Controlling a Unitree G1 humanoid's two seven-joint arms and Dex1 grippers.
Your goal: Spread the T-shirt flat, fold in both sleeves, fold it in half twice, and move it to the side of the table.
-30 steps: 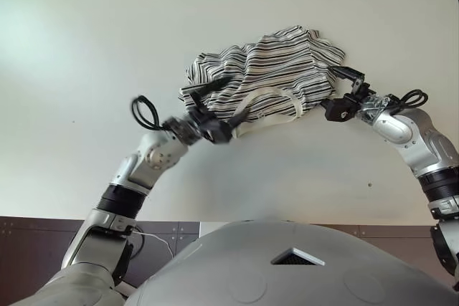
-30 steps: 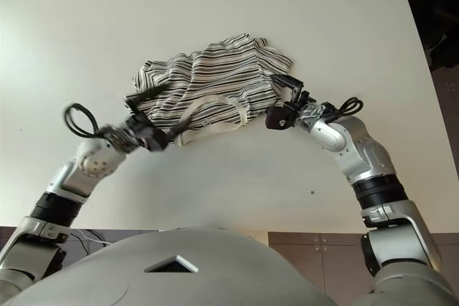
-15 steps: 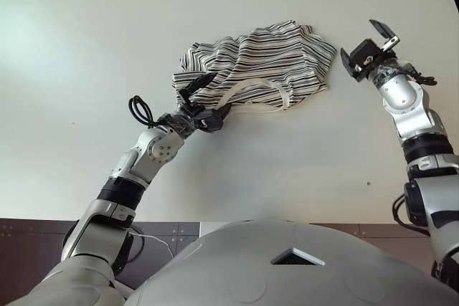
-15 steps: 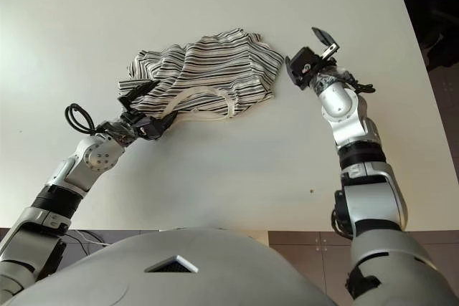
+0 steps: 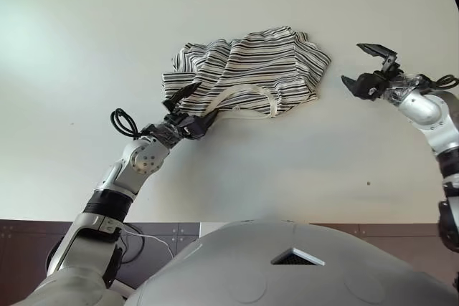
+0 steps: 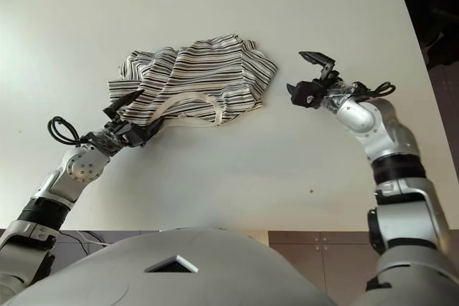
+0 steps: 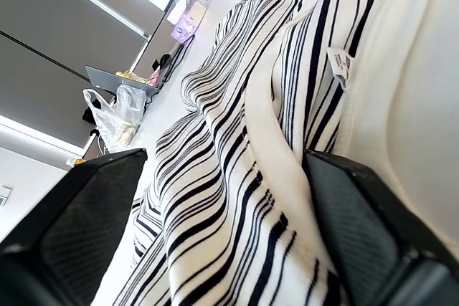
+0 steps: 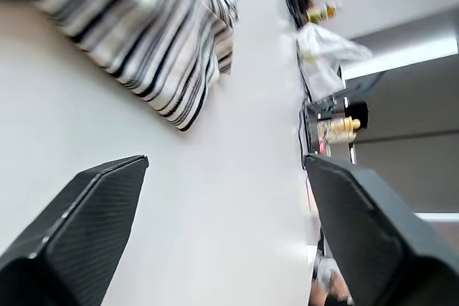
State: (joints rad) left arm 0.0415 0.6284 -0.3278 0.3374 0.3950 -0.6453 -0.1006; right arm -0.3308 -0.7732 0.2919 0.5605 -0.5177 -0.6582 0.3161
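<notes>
The black-and-white striped T-shirt (image 5: 247, 66) lies crumpled in a heap on the white table (image 5: 86, 48), its white neck band (image 5: 251, 94) facing the near edge. My left gripper (image 5: 203, 102) is open at the heap's near-left corner, and in the left wrist view its fingers (image 7: 79, 241) stand wide apart with striped cloth (image 7: 237, 141) between them. My right gripper (image 5: 351, 62) hangs open to the right of the shirt, a short gap away and holding nothing. Bare table lies between its fingers (image 8: 79, 227) in the right wrist view, with the shirt's edge (image 8: 158, 48) beyond.
The table's near edge (image 5: 287, 218) runs beneath both arms, and its right edge (image 6: 419, 69) lies close behind the right arm. A small dark speck (image 5: 369, 184) marks the near right. Bare tabletop stretches to the left and behind the shirt.
The right gripper left the shirt's right edge, rose a little and moved off to the right of it. The left gripper drew back to the left, and the heap shifted slightly left with it.
</notes>
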